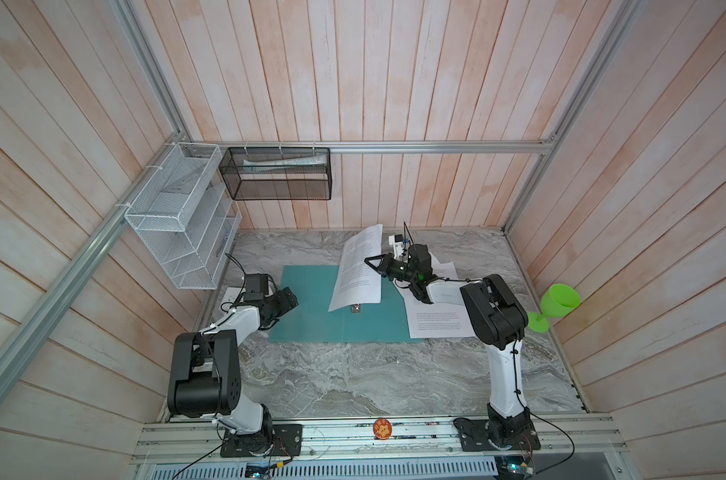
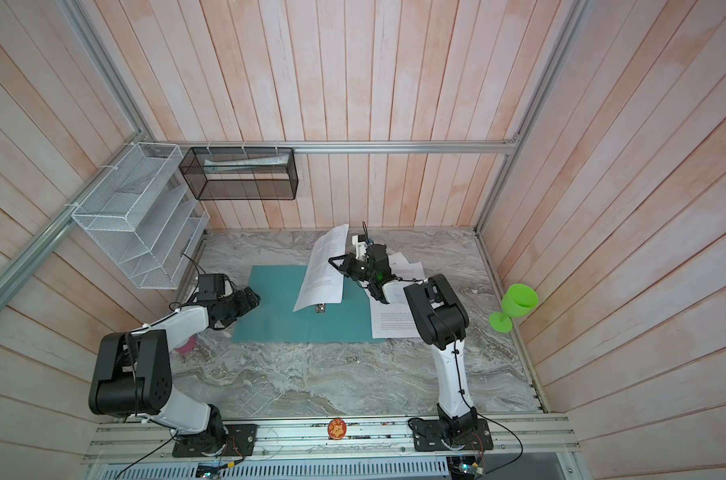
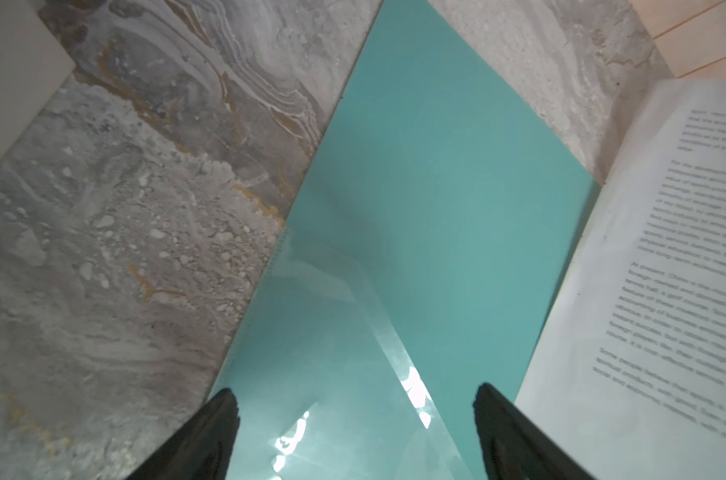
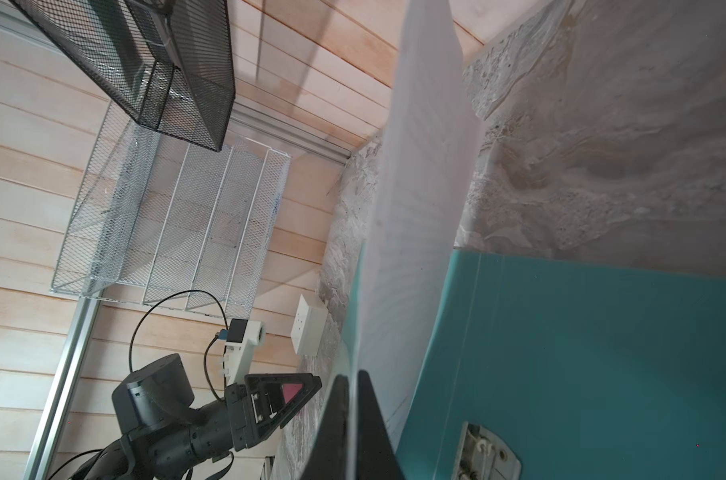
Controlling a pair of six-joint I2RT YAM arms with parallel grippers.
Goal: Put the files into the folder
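Your right pincer [image 1: 368, 261] is clenched on the edge of one printed sheet [image 1: 355, 276], which stands nearly upright over the open teal folder [image 1: 307, 322] on the worktop [image 1: 353, 374] (its dense text is too small to read). The other files [image 1: 436, 324] lie just right of the folder. Your left pincer [image 3: 355, 399], released, hangs over the folder's left cover.

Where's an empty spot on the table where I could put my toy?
The biggest bare marble lies between the folder and the front rail. A smaller strip lies far-left, between folder and back wall. The middle is crowded: the right gripper holds a sheet over the folder, loose sheets beside it.
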